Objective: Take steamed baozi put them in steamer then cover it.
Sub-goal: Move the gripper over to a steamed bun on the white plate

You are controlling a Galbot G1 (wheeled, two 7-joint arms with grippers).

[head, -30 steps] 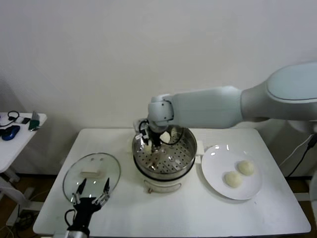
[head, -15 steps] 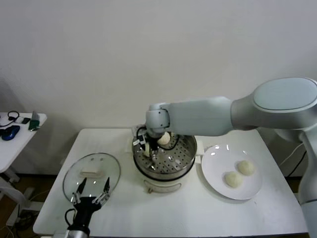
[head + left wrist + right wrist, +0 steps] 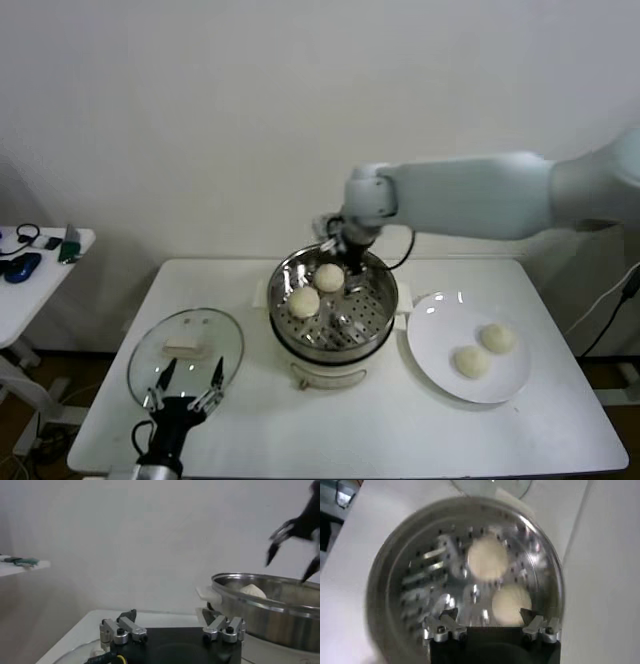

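Observation:
The steamer [image 3: 333,355], a shiny steel pot on a white base, stands mid-table. Two baozi lie on its perforated tray, one at the left [image 3: 304,301] and one farther back [image 3: 329,277]; both show in the right wrist view [image 3: 487,558] [image 3: 511,604]. Two more baozi [image 3: 497,337] [image 3: 471,361] lie on the white plate [image 3: 437,321] to the right. My right gripper [image 3: 346,250] is open and empty, above the steamer's back rim. My left gripper [image 3: 184,383] is open, low at the front left, just before the glass lid [image 3: 186,346].
A side table [image 3: 30,290] with small items stands at the far left. The steamer's rim [image 3: 260,600] rises close beside my left gripper in the left wrist view. The wall is right behind the table.
My right gripper let go of a baozi inside the steamer, opened, and rose back toward the right. Two baozi now lie on the tray. The left arm has not moved.

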